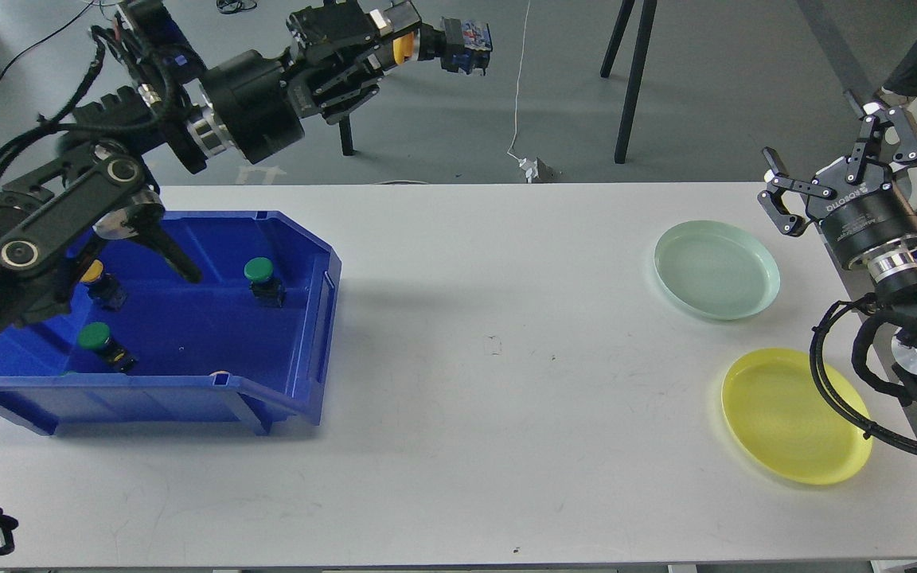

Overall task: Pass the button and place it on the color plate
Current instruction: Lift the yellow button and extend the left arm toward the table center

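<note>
My left gripper (pixel 395 44) is raised high above the table's far edge, shut on a yellow-capped button (pixel 442 38) whose black and blue body sticks out to the right. My right gripper (pixel 840 159) is open and empty, held above the table's far right edge, just right of the pale green plate (pixel 716 269). The yellow plate (pixel 794 415) lies nearer on the right. In the blue bin (pixel 299 398) at the left lie two green-capped buttons (pixel 261 275) (pixel 100 341) and a yellow-capped one (pixel 96 278), partly hidden by my left arm.
The white table (pixel 490 382) spreads between the bin and the plates. Black stand legs (pixel 632 79) and a cable lie on the floor beyond the far edge. My right arm's cables (pixel 848 398) overlap the yellow plate's right rim.
</note>
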Motion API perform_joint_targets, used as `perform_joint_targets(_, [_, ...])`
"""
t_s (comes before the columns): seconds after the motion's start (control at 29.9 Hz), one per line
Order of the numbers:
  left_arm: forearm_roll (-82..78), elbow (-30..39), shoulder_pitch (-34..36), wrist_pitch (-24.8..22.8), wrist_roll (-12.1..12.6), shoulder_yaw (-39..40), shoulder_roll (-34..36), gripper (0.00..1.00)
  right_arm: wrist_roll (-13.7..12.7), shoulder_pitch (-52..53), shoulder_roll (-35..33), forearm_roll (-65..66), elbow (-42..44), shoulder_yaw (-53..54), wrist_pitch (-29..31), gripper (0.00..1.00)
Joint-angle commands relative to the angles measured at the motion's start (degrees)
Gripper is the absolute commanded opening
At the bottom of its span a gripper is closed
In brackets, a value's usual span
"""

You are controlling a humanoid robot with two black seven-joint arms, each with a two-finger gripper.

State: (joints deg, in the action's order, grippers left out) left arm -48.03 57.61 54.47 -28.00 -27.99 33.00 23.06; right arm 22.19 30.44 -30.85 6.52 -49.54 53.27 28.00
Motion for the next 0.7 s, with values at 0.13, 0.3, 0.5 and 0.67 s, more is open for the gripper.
perform_joint_targets(0.13, [-0.14, -2.59, -2.79, 0.00, -0.01, -1.71, -5.22, 0.31, 0.31, -2.76, -6.76, 6.64, -16.35, 0.17, 0.00, 0.99])
perform_joint_targets(0.3, [-0.49, -2.50, -3.32, 0.00, -0.01, -2.94, -5.22, 0.31, 0.31, -1.36, -5.36, 15.44, -21.12, -2.55, 0.00, 0.99])
perform_joint_targets(0.5, [-0.49, -2.50, -3.41, 0.00, -0.01, -2.94, -5.31, 0.31, 0.40, 8.39, 1.75, 15.71, -16.91, -13.71, 0.00, 0.99])
perform_joint_targets(0.67, [-0.49, -2.59, -3.41, 0.00, -0.01, -2.94, -5.31, 0.31, 0.40, 10.34, 5.45, 15.71, -14.18, -15.13, 0.00, 0.98])
